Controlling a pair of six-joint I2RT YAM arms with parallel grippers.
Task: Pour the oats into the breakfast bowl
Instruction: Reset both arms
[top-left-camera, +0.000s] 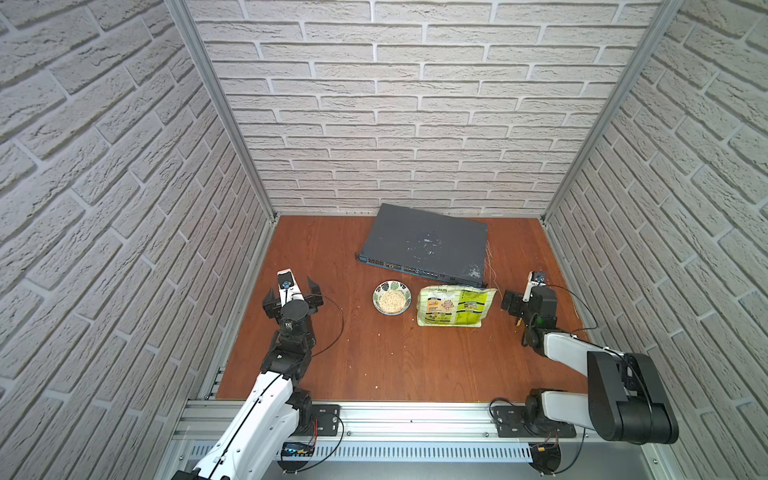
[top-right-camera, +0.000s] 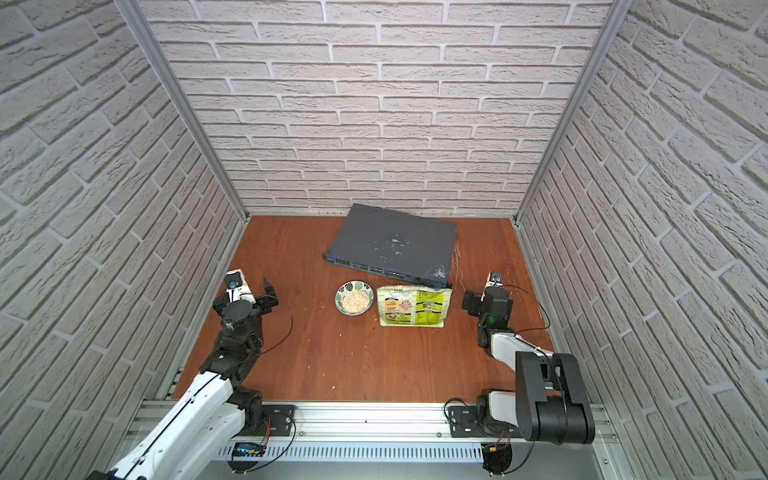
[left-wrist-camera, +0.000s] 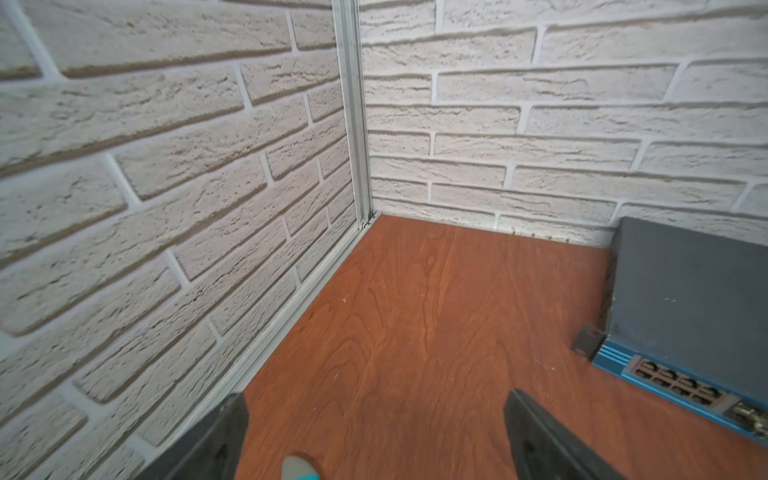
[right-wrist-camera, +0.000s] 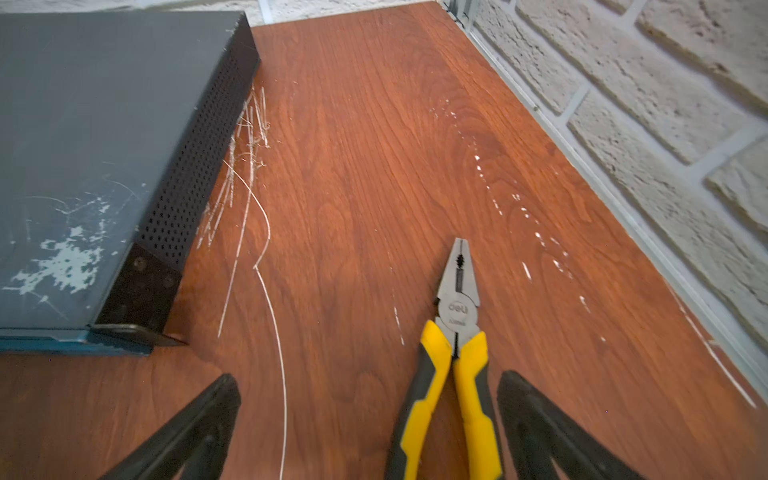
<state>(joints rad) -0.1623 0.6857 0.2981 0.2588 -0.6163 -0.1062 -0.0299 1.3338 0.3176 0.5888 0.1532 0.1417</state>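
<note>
The oats (top-left-camera: 390, 301) sit in the breakfast bowl (top-left-camera: 384, 286), which stands on the worktop (top-left-camera: 374, 361) just beside the flat-lying pouch (top-left-camera: 455, 306). The left jaws and right jaws are spread and empty, well apart from both. The right jaws hang over yellow-handled pliers (right-wrist-camera: 457, 332). A low sweep inward could drag these into the pouch or jolt the bowl, scattering flakes.

We see the oats (top-left-camera: 392, 300) heaped in the breakfast bowl (top-left-camera: 384, 287), just beside the green pouch (top-left-camera: 455, 307) lying flat on the desk (top-left-camera: 374, 361), near a grey network switch (top-left-camera: 424, 245).
</note>
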